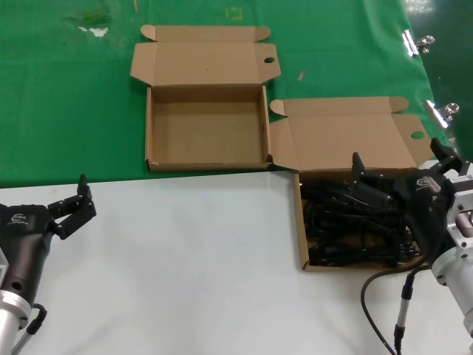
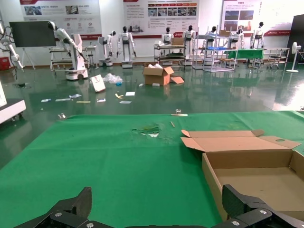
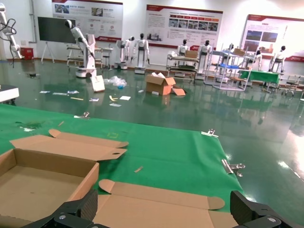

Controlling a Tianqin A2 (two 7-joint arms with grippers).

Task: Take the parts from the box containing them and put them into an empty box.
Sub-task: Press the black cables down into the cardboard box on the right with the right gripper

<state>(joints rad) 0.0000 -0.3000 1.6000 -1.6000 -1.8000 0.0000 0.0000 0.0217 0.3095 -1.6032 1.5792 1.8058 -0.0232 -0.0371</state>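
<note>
- table (image 1: 185, 251): white front part, green cloth (image 1: 66, 103) behind
- empty box (image 1: 207, 129): on the cloth, lid open
- box containing them (image 1: 299, 222): to its right, lid open, holds the parts (image 1: 344, 233)
- right gripper (image 1: 399, 174): over that box, fingers apart
- left gripper (image 1: 74, 207): well above table's left, fingers apart, holding nothing

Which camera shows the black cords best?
The head view: the black power cords lie piled in the right-hand box, under the right end effector. Neither wrist view shows them, only the boxes' flaps and the empty box.
</note>
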